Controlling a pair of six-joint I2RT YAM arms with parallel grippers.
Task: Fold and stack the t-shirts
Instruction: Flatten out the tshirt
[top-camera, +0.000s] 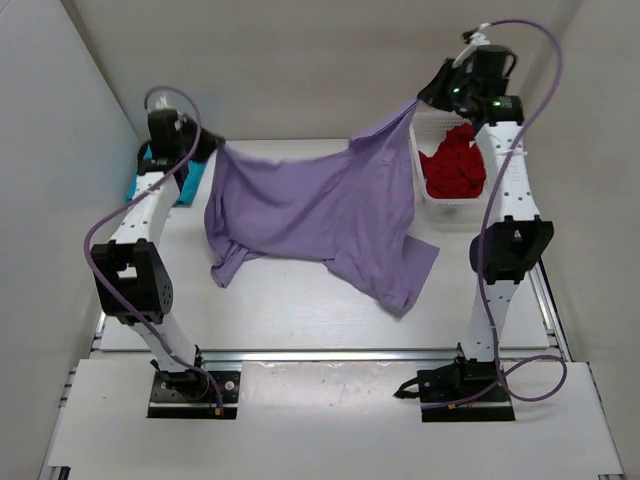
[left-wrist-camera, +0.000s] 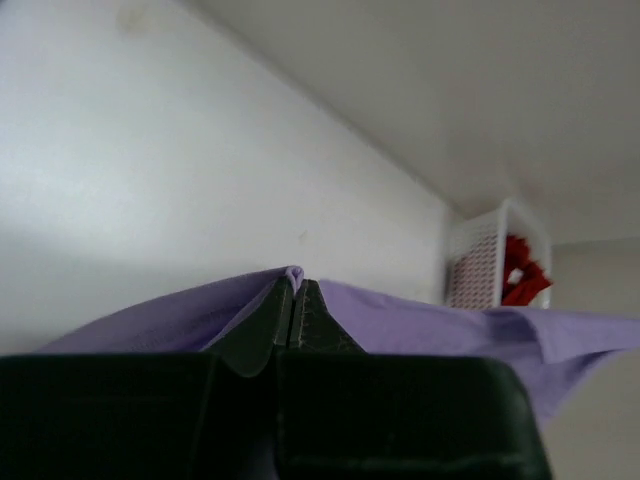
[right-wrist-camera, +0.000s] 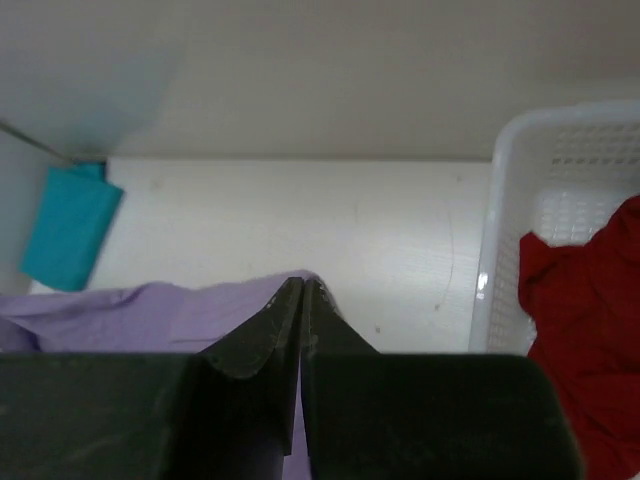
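The lavender t-shirt hangs stretched between both grippers above the table, its lower part and one sleeve draping down toward the surface. My left gripper is shut on its left top edge. High at the back right, my right gripper is shut on the other top corner. A folded teal t-shirt lies at the back left corner, partly hidden behind the left arm in the top view. The deep red t-shirt sits crumpled in the white basket.
The white mesh basket stands at the back right, close beside the right arm. White walls enclose the table on the left, back and right. Purple cables loop off both arms.
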